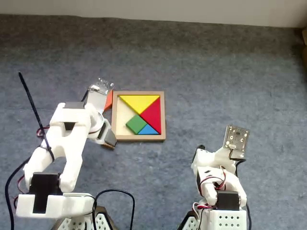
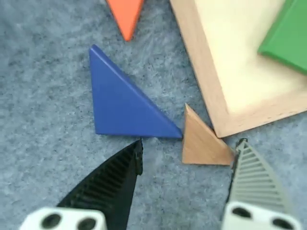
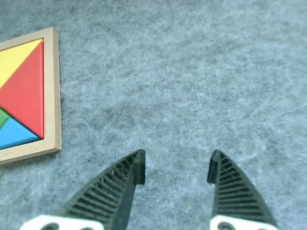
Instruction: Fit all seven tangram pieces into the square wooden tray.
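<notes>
Left gripper [image 2: 190, 143] spread wide, fingertips flanking the tan triangle [image 2: 204, 146] at the tray [image 2: 201, 72] corner; dark blue triangle [image 2: 120, 105] just beside it, orange piece [image 2: 125, 14] near. Right gripper [image 3: 177, 167] also spread, over carpet [image 3: 192, 72], well apart from tray.

Site reads as a robotics lab bench. The table is covered edge to edge in grey felt-like carpet [image 1: 230, 62], and a pale strip of wall [image 1: 192, 9] is seen beyond its far edge. Two small white plastic-shelled arms are mounted side by side at the near edge: left arm [image 1: 62, 143], right arm [image 1: 218, 184]. Loose black cables [image 1: 115, 190] are noted at the bases, and a small grey board [image 1: 237, 138] on the right wrist. A wooden tray [image 1: 139, 138] of coloured tangram pieces [image 1: 144, 108] is laid on the carpet.
</notes>
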### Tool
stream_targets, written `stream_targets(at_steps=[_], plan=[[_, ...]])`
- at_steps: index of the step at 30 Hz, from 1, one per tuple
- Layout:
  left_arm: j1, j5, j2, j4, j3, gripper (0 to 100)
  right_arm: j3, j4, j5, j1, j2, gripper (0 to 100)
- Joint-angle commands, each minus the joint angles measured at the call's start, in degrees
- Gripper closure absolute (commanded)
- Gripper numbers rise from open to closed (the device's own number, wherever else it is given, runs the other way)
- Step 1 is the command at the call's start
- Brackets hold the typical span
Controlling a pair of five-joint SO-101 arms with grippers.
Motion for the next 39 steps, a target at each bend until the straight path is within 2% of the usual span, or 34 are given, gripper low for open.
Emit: stream_targets(at_steps=[1,10,23,33,39], plan=[[-0.4,-0.3,-2.6,-2.6,0.8,70,7.3,0.3,-0.5,0.7,0.4,78.2],[2.9,2.0,1.5,-2.1,-2.0,78,7.3,0.3,-0.5,0.7,0.4,78.2],[3.2,1.8,19.1,12.7,-19.6,88,7.3,0.3,-0.5,0.7,0.4,78.2],[3.0,1.8,18.9,14.9,-19.6,91,7.3,0.3,-0.5,0.8,0.4,78.2],[3.1,1.8,8.0,15.2,-15.4,94,7.3,0.3,-0.5,0.8,0.4,78.2]])
